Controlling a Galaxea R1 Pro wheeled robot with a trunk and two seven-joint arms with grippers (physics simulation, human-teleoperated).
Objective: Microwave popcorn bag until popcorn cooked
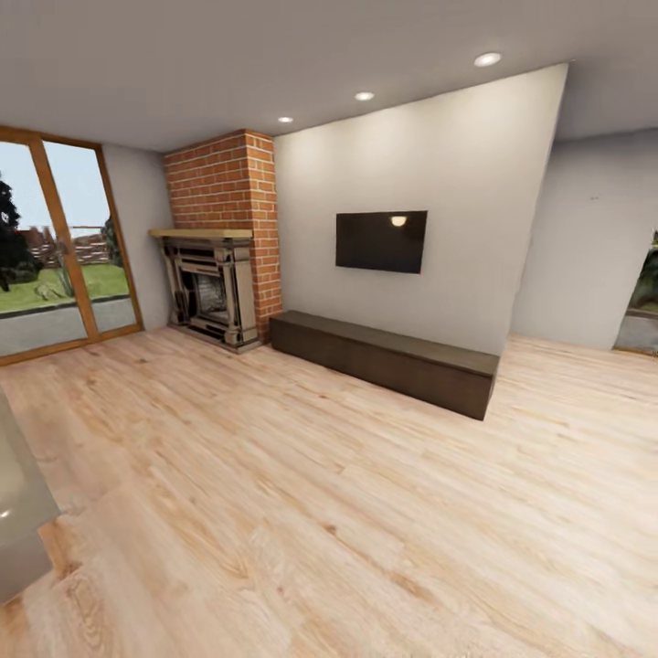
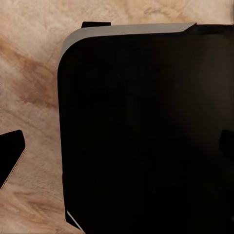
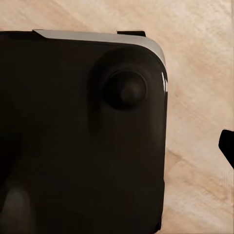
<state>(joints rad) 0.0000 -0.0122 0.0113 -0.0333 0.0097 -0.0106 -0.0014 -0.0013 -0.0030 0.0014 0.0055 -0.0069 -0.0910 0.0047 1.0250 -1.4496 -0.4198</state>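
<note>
The popcorn bag, the microwave and the countertop are out of view; I am looking into a living room. In the left wrist view my left gripper (image 2: 117, 146) hangs over the robot's black base (image 2: 146, 122) and the wooden floor. One dark fingertip (image 2: 10, 152) sits at one edge and the other faintly at the opposite edge, so the jaws stand wide apart and hold nothing. My right gripper (image 3: 119, 165) hangs the same way above the black base (image 3: 73, 122), with a dark fingertip (image 3: 227, 145) at the frame's edge and nothing held.
Light wooden floor (image 1: 347, 512) stretches ahead. A brick fireplace (image 1: 219, 265) stands in the far left corner beside glass doors (image 1: 55, 247). A low dark cabinet (image 1: 384, 361) runs under a wall TV (image 1: 380, 241). A grey furniture edge (image 1: 18, 512) juts in at near left.
</note>
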